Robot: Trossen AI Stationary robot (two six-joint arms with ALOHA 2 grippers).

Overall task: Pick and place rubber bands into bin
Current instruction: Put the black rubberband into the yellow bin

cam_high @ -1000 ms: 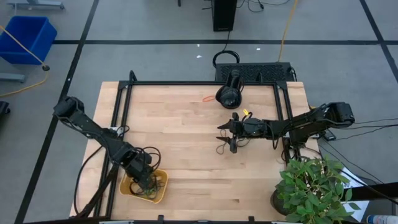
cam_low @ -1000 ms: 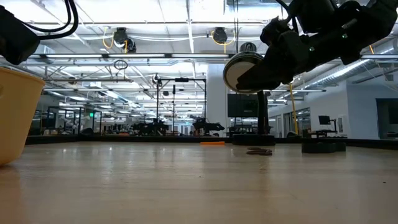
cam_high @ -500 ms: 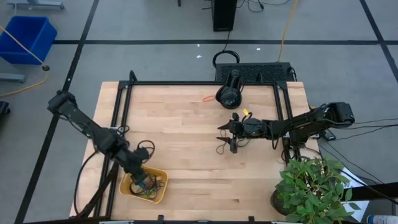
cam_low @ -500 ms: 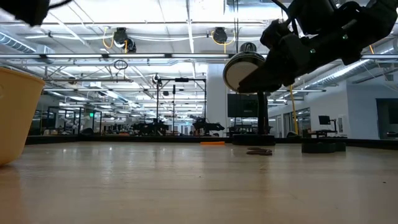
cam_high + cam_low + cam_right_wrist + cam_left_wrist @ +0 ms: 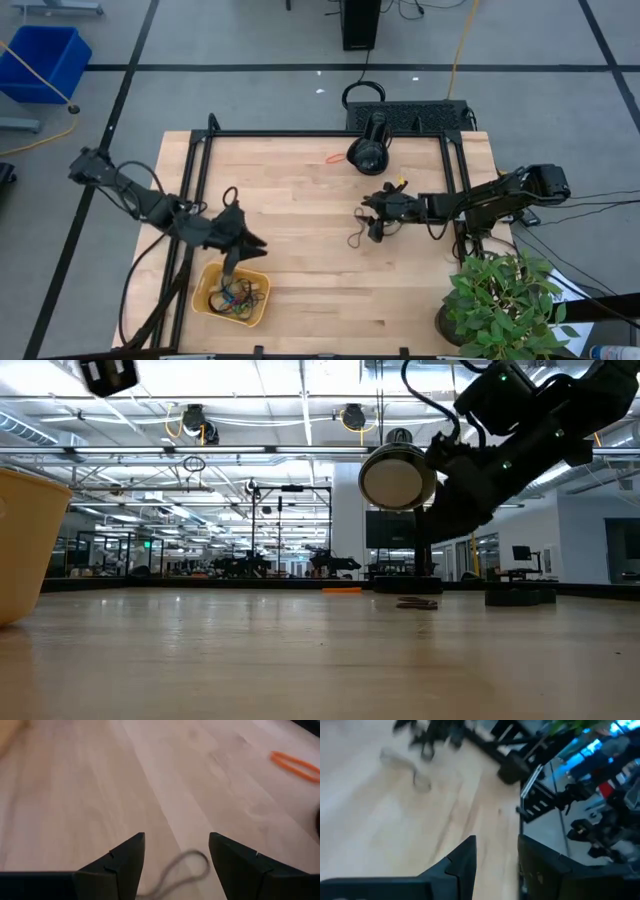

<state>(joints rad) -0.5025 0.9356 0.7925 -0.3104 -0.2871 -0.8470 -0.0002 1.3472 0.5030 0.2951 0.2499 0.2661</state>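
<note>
Hanging above the wooden table (image 5: 300, 200), the left gripper (image 5: 248, 242) sits just past the far edge of the bin (image 5: 232, 298), its fingers (image 5: 462, 860) spread with a clear gap between them and nothing held. The orange-yellow bin stands near the table's front left corner and holds a tangle of rubber bands (image 5: 238, 297) in several colours; in the low view only a slice of its yellow wall (image 5: 22, 545) shows at the left edge.

The right gripper (image 5: 373, 222) reaches in from the right side toward the table's middle, jaws wide apart — the right wrist view shows its two dark fingers (image 5: 117, 862) well separated over bare wood. A dark rubber band (image 5: 354, 238) lies on the table just beside that gripper, its loop (image 5: 182, 867) showing between the two fingers, not pinched by either. Another one, an orange rubber band (image 5: 334, 158), lies flat near the far edge of the table — well apart from both grippers and close to the round black camera mount (image 5: 368, 152). A potted plant (image 5: 505, 295) stands at the front right corner.
</note>
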